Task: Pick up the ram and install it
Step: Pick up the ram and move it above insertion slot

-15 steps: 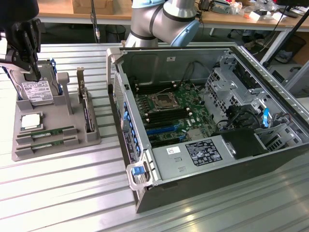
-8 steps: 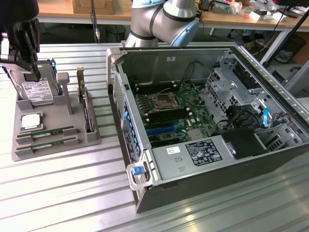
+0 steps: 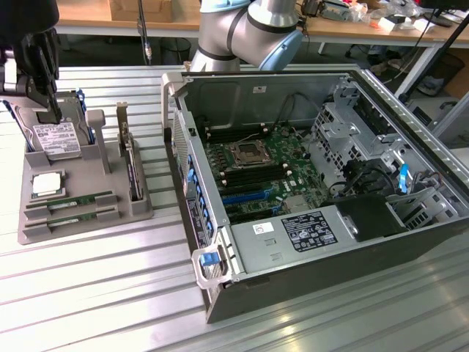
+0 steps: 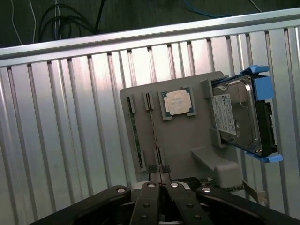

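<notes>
PLACE: robotics lab or workshop | SURFACE: ribbed aluminium table (image 3: 88, 293) | EVIDENCE: industrial robot arm (image 3: 249, 29); opened computer case (image 3: 308, 284) with bare motherboard (image 3: 256, 172); grey fixture tray (image 4: 183, 136) of computer parts | BACKGROUND: cluttered wooden background tables (image 3: 80, 18); loose cables (image 4: 56, 18) on a dark floor

We see bare table (image 3: 110, 293) across the exterior view's lower left; an upright card (image 3: 130, 165) and hard drive (image 3: 55, 138) crowd the tray (image 3: 73, 229).
</notes>
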